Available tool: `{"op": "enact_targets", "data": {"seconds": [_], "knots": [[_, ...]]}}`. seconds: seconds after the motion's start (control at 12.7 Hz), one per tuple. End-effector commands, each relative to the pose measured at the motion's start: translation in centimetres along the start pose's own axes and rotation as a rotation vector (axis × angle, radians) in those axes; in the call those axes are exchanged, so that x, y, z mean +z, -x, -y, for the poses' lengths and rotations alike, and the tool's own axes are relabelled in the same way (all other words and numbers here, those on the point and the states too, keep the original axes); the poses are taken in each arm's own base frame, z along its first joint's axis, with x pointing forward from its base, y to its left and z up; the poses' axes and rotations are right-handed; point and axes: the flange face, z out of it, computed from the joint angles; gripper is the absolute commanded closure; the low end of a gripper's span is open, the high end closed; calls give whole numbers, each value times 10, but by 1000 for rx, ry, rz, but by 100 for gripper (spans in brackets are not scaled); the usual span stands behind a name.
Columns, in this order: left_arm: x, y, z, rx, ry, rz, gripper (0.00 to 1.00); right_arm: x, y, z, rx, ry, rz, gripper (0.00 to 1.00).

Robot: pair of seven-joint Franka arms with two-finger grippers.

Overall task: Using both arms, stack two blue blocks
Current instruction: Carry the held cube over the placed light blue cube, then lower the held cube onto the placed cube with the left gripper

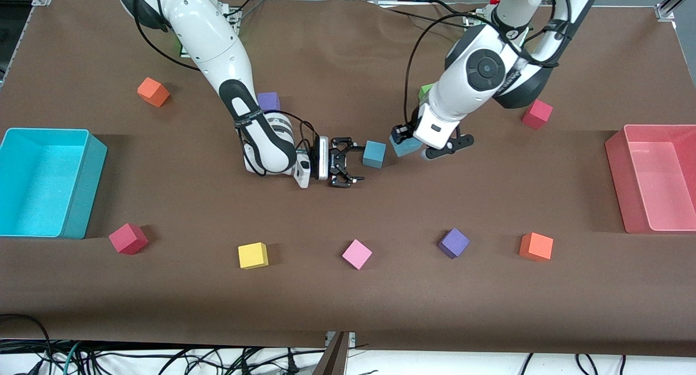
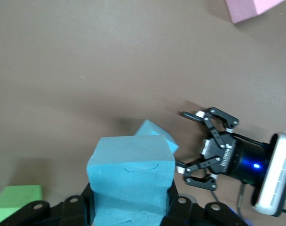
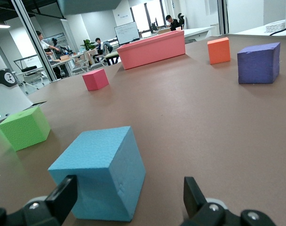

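Blue blocks, two matte foam cubes with soft, faintly pitted faces, sit at the middle of the brown cloth-covered table (image 1: 348, 310): one blue block (image 1: 374, 154) rests on the cloth, and the second blue block (image 1: 405, 145) is just beside it toward the left arm's end, pinched in the left gripper (image 1: 429, 147), whose fingers press into its sides and partly cover it. In the left wrist view that held cube (image 2: 131, 181) fills the foreground, its lower part cut off, with the resting cube's corner (image 2: 157, 134) peeking out past it. The right gripper (image 1: 356, 162) lies low and level at the resting block, its black fingers spread wide with the cube just at the gap between their tips; the right wrist view shows the block (image 3: 103, 172) off to the left, with the left fingertip overlapping its near face and a gap to the right fingertip. A cyan bin (image 1: 81, 190) at the right arm's end and a pink bin (image 1: 617, 168) at the left arm's end are smooth, straight-walled rectangular trays, and both look bare inside. A green cube (image 1: 426, 91) and a purple cube (image 1: 268, 100) are half hidden by the arms.
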Motion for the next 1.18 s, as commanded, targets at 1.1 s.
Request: {"op": "enact_targets", "data": {"seconds": [1.1], "knots": [[126, 67, -32, -20, -56, -181, 64, 1, 4, 1, -5, 10, -13, 0]]}}
